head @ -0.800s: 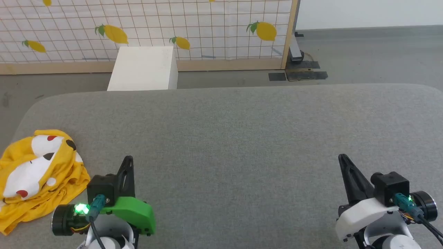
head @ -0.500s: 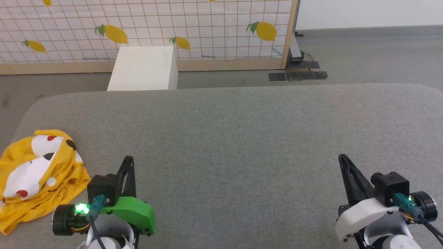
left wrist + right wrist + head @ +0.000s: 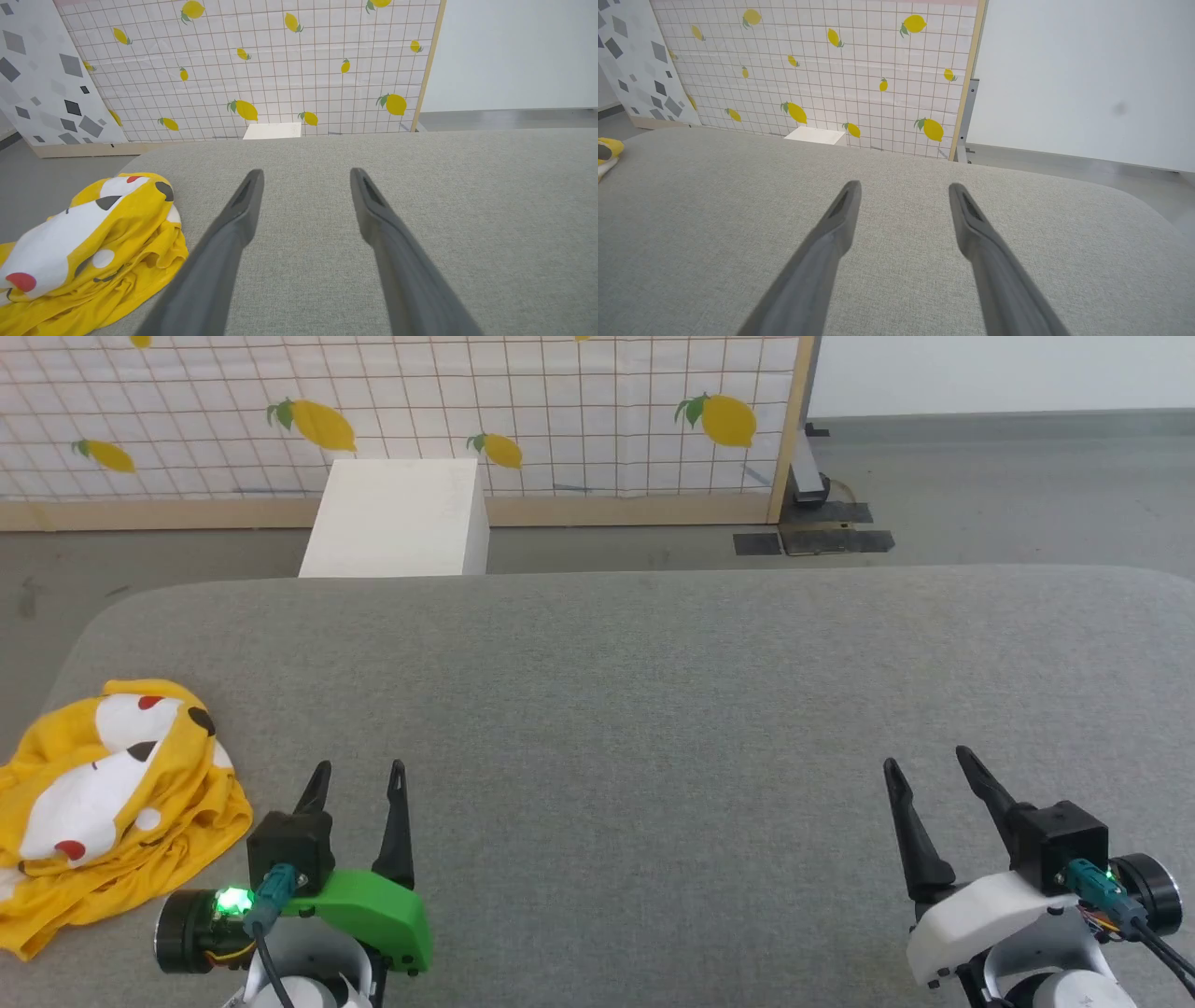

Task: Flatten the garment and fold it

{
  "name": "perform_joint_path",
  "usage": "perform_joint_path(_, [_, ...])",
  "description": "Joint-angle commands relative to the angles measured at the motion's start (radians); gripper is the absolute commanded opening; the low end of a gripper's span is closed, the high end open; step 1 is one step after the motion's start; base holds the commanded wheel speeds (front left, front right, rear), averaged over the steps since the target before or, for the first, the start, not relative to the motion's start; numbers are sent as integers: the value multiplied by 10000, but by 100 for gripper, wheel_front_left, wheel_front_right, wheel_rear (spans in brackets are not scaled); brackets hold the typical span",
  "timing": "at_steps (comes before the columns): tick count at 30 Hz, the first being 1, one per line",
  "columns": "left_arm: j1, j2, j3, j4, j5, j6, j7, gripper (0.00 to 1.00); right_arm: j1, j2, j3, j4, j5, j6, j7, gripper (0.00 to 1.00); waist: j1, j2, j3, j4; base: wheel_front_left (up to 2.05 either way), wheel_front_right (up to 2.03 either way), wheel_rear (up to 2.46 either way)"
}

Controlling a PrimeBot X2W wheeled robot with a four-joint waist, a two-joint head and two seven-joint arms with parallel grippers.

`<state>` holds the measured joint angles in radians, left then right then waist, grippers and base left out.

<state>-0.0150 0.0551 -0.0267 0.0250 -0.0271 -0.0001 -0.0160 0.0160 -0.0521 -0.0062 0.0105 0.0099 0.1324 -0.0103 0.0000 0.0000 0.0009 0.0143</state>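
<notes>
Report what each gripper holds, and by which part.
Nothing is held. The left gripper and right gripper are both open and empty; the yellow tiger T-shirt lies crumpled and untouched.

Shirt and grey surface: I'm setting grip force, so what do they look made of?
Shirt: soft thin fabric, probably cotton knit, matte; it slumps in loose folds. Surface: grey woven cloth, matte, with a fine speckled weave; what lies beneath can't be told.
</notes>
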Motion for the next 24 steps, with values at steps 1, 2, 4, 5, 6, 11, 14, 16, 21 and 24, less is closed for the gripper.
perform_joint_path(1, [-151, 6, -58, 81, -85, 96, -115, 100, -10, 2, -21, 38, 79, -2, -101, 100, 0, 0, 7, 88, 0, 0, 0])
perform_joint_path(2, [-158, 11, -65, 100, -104, 112, -135, 100, -9, 2, -23, 44, 88, -2, -114, 100, 0, 0, 7, 127, 0, 0, 0])
perform_joint_path(4, [-171, 24, -78, 137, -148, 147, -179, 100, -9, 2, -25, 56, 108, -2, -147, 100, 0, 0, 11, 222, 0, 0, 0])
perform_joint_path(5, [-174, 31, -80, 151, -168, 164, -198, 100, -11, 3, -20, 63, 117, -2, -159, 100, 0, 0, 13, 264, 0, 0, 0])
perform_joint_path(6, [-179, 41, -86, 167, -192, 183, -222, 100, -12, 3, -21, 70, 127, -2, -175, 100, 0, 0, 15, 328, 0, 0, 0])
perform_joint_path(11, [-182, 107, -114, 247, -339, 302, -367, 100, -21, 4, -11, 119, 188, -3, -279, 100, 0, 0, 10, 755, 0, 0, 0])
perform_joint_path(14, [-172, 143, -137, 273, -402, 345, -431, 100, -22, 4, 5, 152, 231, -4, -328, 100, 0, 0, -3, 967, 0, 0, 0])
perform_joint_path(16, [-163, 169, -150, 284, -440, 374, -472, 100, -24, 4, 23, 169, 263, -4, -359, 100, 0, 0, -7, 1095, 0, 0, 0])
perform_joint_path(21, [-143, 228, -203, 314, -540, 427, -572, 100, -27, 5, 78, 221, 336, -5, -434, 100, 0, 0, -27, 1410, 0, 0, 0])
perform_joint_path(24, [-128, 262, -234, 339, -607, 469, -636, 100, -31, 6, 110, 256, 382, -5, -486, 100, 0, 0, -39, 1601, 0, 0, 0])
